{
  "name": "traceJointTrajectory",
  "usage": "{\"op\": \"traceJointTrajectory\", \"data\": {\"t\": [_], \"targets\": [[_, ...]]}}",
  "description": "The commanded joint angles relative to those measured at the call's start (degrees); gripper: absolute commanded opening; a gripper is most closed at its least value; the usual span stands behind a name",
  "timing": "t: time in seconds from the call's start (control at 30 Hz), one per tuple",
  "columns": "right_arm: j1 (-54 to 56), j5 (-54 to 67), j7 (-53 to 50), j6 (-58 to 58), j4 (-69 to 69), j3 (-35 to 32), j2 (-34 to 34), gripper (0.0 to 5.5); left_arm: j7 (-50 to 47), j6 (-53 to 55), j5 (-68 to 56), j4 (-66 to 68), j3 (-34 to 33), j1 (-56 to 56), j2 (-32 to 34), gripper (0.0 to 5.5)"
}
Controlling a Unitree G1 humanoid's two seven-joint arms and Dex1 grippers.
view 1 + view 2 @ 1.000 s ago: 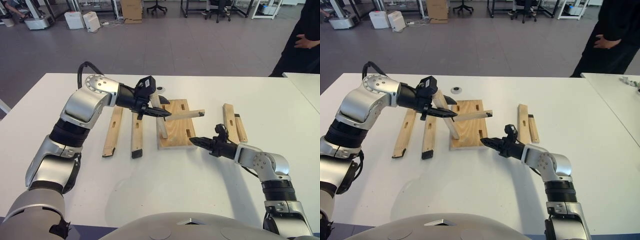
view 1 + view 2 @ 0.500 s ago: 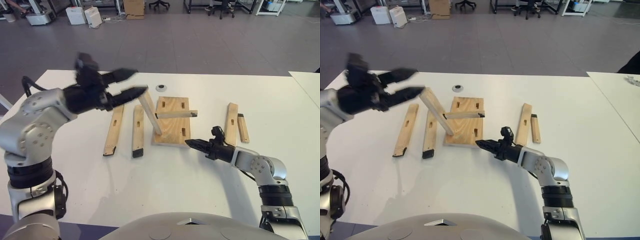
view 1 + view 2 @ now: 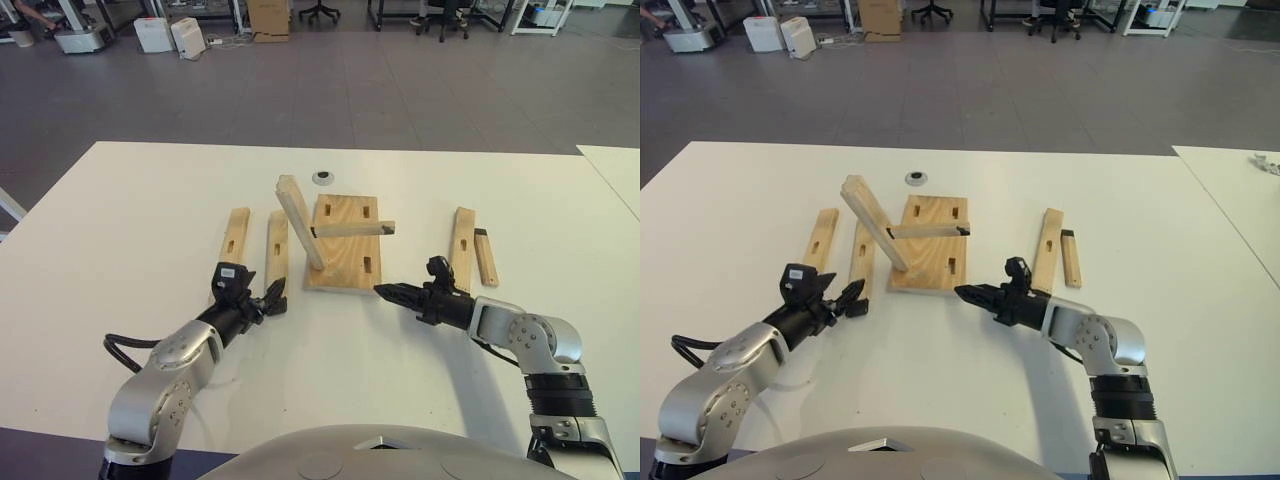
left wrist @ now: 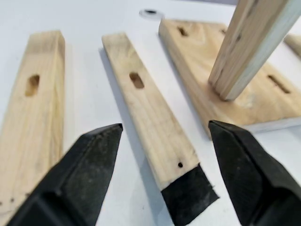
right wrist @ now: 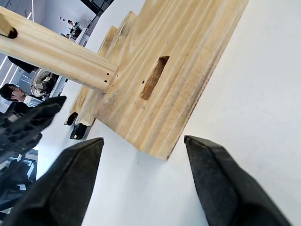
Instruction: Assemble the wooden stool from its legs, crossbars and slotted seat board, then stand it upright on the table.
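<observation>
**Wood part-joined: one leg in, both claws released**

The white table [image 3: 120, 200] carries every part. At the middle lies the slotted seat board [image 3: 350, 272], flat, its slots facing up so the legs can be pushed in from above. One mounted leg [image 3: 298, 220] stands in a slot, leaning toward ten o'clock, with a crossbar [image 3: 356, 229] jutting from it toward three o'clock over the board.

At nine o'clock of the board two loose legs [image 3: 234, 250] lie side by side. At three o'clock lie a third leg [image 3: 461, 247] and a short crossbar [image 3: 485, 259].

The left gripper [image 3: 270, 300], at eight o'clock, is spread wide and empty, straddling the dark-tipped end of the nearer loose leg, likely lined up to take it. The right gripper [image 3: 383, 291], at five o'clock, is also spread and empty, aimed at the board's near edge, probably to steady it.

A small round disc [image 3: 323, 177] sits at twelve o'clock.
</observation>
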State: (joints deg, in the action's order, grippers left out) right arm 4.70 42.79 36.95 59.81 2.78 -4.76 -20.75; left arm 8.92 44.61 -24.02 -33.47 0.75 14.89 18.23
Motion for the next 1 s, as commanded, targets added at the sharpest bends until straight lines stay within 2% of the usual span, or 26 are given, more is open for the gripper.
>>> {"op": "traceJointTrajectory", "data": {"t": [0.03, 0.3, 0.4, 0.63, 0.77, 0.9, 1.0], "targets": [[1.0, 0.1, -0.6, 0.4, 0.2, -0.5, -0.1, 3.21, -0.7, -0.3, 3.4, 4.4, 2.5, -1.3, -0.3, 3.37], [1.1, 0.0, -1.1, 0.1, 0.0, -0.6, 0.7, 3.21, -0.9, -0.4, 6.2, 6.5, 4.3, -4.3, -2.0, 3.37], [1.1, -0.2, -1.3, 0.0, 0.0, -0.4, 1.1, 3.21, -0.2, -2.1, 11.2, 9.9, 6.5, -4.0, 1.6, 3.37], [1.4, -0.6, -1.9, -1.0, -0.5, -0.2, 2.1, 3.21, 2.6, -8.8, 14.7, 19.1, 5.3, -0.8, 4.4, 2.10], [1.4, -0.9, -2.0, -1.7, -0.8, -0.3, 2.5, 3.21, 6.0, -13.8, 13.8, 19.9, 5.3, -2.1, 3.7, 2.08], [3.3, 0.1, -3.2, -2.3, -1.6, -2.8, 2.8, 3.21, 8.8, -14.7, 7.9, 17.2, -1.1, -6.2, 2.7, 2.08], [9.8, 4.6, -5.6, -2.1, -2.4, -10.4, 3.0, 3.21, 11.2, -9.3, -5.2, 11.6, -13.4, -17.8, 6.0, 2.08]]}}
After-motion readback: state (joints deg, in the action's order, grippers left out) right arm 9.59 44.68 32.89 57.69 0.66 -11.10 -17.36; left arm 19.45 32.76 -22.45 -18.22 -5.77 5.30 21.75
